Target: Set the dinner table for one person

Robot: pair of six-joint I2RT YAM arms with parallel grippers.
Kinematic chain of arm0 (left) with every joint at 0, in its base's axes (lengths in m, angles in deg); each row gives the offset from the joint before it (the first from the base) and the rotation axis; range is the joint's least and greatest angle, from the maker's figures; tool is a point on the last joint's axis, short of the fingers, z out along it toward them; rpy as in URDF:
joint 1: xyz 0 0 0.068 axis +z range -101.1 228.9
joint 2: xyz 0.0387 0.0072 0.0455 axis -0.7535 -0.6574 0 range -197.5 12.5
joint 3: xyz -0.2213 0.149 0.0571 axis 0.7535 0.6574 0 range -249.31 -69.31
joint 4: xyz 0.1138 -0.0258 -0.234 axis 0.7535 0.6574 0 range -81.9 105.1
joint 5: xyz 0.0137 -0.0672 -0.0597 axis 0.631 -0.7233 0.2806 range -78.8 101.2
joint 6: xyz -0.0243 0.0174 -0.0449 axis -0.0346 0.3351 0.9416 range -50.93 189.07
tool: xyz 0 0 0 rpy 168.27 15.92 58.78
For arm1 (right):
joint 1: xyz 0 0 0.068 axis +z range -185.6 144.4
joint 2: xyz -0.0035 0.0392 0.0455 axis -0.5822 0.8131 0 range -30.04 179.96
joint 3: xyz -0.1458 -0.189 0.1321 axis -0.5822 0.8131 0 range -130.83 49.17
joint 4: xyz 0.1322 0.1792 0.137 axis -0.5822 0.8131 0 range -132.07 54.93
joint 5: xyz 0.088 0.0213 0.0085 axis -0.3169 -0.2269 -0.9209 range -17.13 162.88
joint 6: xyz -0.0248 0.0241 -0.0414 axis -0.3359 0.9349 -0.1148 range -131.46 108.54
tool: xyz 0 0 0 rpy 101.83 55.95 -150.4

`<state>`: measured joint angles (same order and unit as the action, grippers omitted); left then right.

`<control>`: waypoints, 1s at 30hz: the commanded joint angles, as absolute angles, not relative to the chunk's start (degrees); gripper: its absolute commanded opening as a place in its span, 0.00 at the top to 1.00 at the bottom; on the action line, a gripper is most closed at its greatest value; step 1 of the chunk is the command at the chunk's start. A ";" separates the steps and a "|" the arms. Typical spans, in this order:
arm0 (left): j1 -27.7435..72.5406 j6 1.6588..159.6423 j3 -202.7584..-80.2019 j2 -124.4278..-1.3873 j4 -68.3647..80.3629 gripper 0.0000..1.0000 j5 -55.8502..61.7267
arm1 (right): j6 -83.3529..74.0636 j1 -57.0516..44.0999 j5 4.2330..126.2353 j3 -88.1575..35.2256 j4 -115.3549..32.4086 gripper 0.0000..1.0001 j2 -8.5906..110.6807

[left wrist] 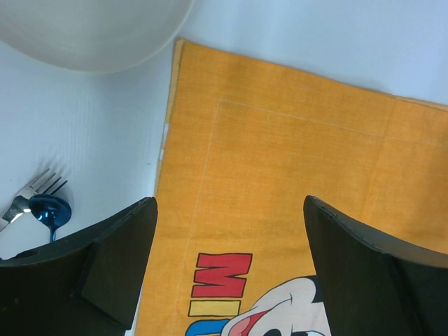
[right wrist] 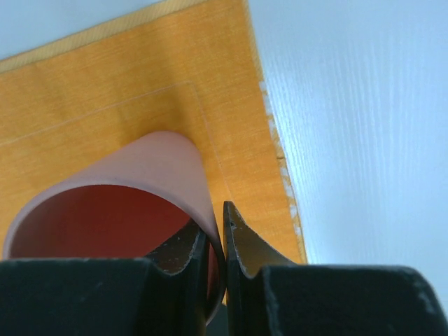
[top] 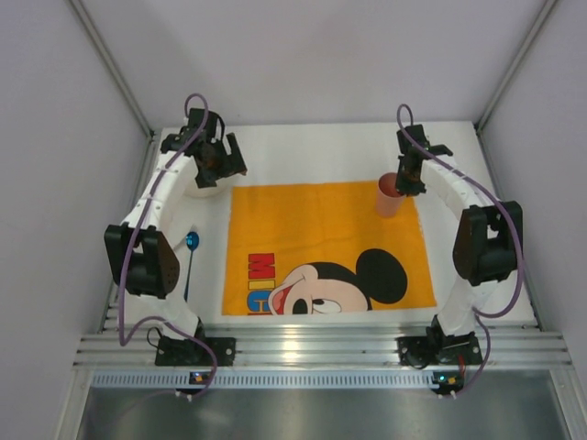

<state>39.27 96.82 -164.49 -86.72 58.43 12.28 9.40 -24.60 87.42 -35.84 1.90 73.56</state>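
Left arm (top: pixel 156 206) and right arm (top: pixel 463 206) reach forward, left fingers (left wrist: pixel 119 266) spread wide, right fingers (right wrist: pixel 245 245) pinched close.

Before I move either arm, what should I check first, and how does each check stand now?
1. Right gripper shut on the pink plastic cup, one finger inside its rim: ok.
2. Cup bottom resting on the orange cloth Mickey Mouse mat: cannot tell.
3. Left gripper open, nothing between its fingers: ok.
4. White round dish on the mat: not ok; it sits on the white tabletop off the mat's far left corner.
5. Silver fork and blue spoon lying left of the mat: ok.
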 commanded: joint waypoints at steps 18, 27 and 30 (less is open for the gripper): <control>52.75 102.20 -160.28 -88.57 49.15 0.12 15.33 | 13.68 -24.88 90.19 -41.96 1.34 0.18 56.91; 58.91 103.52 -156.76 -95.16 41.95 0.14 14.98 | 12.71 -24.88 85.62 -45.58 10.92 0.15 44.61; 59.27 103.52 -156.32 -98.15 38.70 0.14 13.31 | 12.62 -24.88 85.44 -41.90 13.03 0.15 39.86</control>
<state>59.12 102.68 -156.79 -95.94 44.94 14.53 13.53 -24.64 86.66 -44.87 7.30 42.80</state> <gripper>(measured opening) 0.859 0.847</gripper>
